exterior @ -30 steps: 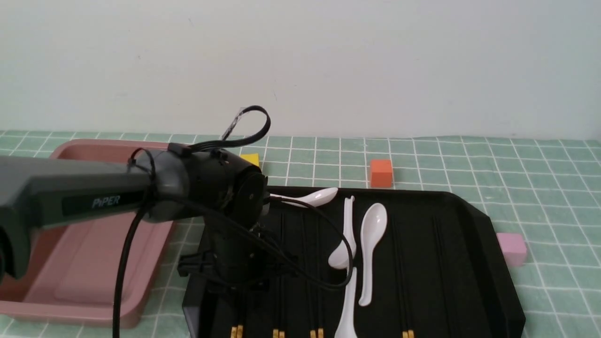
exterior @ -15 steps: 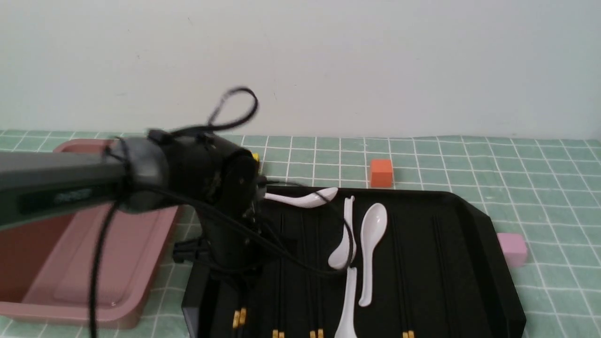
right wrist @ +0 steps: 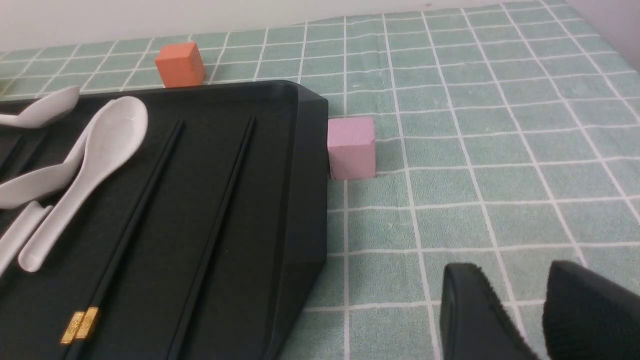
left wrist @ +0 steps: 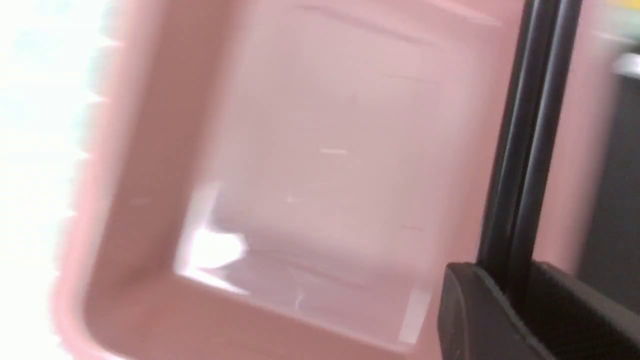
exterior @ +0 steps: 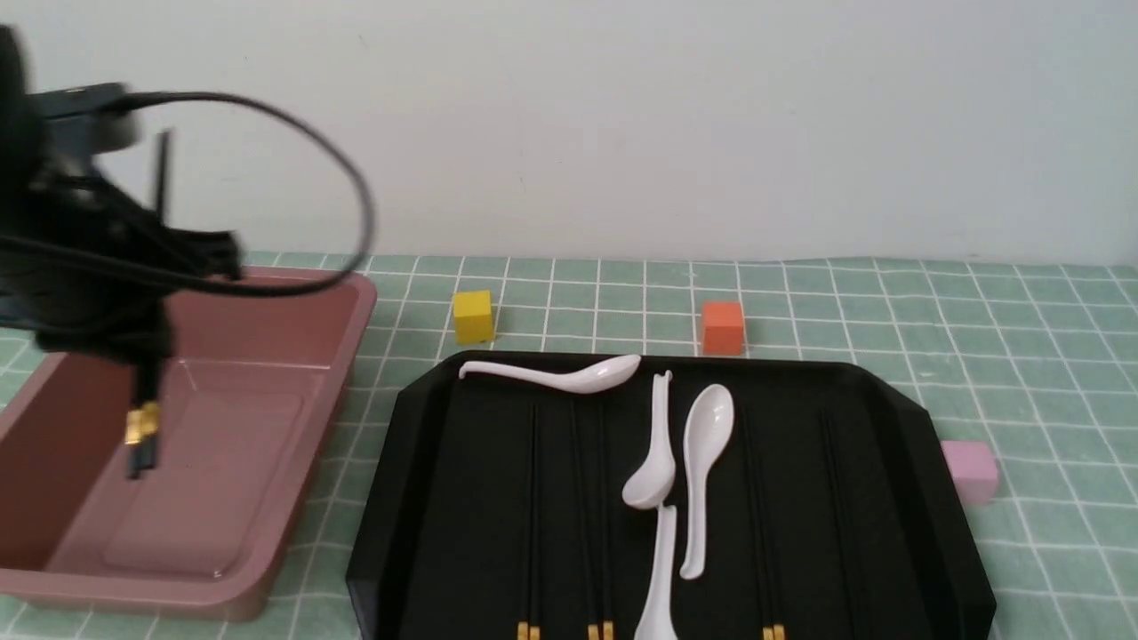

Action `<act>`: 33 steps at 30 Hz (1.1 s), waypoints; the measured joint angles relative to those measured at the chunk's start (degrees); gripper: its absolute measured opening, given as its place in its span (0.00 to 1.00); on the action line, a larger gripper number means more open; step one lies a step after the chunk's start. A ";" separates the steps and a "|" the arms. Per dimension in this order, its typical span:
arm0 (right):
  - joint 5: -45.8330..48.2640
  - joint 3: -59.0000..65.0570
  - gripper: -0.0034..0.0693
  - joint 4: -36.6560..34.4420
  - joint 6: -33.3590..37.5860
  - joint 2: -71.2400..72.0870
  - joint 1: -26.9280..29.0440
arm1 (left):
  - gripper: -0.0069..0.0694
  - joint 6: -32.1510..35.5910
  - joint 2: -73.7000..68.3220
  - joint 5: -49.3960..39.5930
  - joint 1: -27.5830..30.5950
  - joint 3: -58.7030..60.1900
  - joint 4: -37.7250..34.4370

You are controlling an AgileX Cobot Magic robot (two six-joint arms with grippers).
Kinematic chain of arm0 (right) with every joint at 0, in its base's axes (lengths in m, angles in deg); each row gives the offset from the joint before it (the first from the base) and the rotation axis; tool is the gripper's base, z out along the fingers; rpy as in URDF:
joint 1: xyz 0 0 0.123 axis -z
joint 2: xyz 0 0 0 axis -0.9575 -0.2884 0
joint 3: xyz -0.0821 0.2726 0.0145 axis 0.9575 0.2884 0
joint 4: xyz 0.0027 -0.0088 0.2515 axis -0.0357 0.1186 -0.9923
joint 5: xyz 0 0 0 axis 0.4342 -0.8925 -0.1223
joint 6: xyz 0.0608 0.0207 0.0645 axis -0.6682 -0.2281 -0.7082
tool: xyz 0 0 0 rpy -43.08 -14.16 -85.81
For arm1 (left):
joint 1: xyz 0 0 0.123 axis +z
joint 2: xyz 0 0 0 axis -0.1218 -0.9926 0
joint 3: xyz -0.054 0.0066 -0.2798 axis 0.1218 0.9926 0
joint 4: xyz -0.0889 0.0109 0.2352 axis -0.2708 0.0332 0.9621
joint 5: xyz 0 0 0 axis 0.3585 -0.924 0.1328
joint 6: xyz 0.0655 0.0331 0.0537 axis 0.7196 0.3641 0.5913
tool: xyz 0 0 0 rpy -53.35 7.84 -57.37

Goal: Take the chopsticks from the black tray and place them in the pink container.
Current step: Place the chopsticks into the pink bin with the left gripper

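My left gripper [exterior: 145, 356] is shut on a pair of black chopsticks [exterior: 144, 418], which hang almost upright with their gold band low, over the pink container [exterior: 356, 311]. In the left wrist view the two sticks [left wrist: 530, 150] run out from between the fingertips of the left gripper [left wrist: 505, 272] above the container's floor [left wrist: 320, 150]. More chopsticks [exterior: 533, 498] lie lengthwise in the black tray [exterior: 907, 409], also seen as chopsticks [right wrist: 145, 200] on the tray [right wrist: 300, 165]. My right gripper [right wrist: 520, 285] stands open over the cloth to the right of the tray, holding nothing.
Several white spoons [exterior: 702, 462] lie in the tray among the sticks. A yellow cube [exterior: 472, 316] and an orange cube [exterior: 722, 326] stand behind the tray. A small pink cube [exterior: 969, 471] touches its right side. Green checked cloth covers the table.
The left arm has risen from the tray's left part and swung left over the pink container, carrying one pair of chopsticks. That pair is gone from the tray.
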 joint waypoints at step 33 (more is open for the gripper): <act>0.00 0.00 0.38 0.00 0.00 0.00 0.00 | 0.43 -0.09 -20.89 11.38 10.44 0.02 -17.54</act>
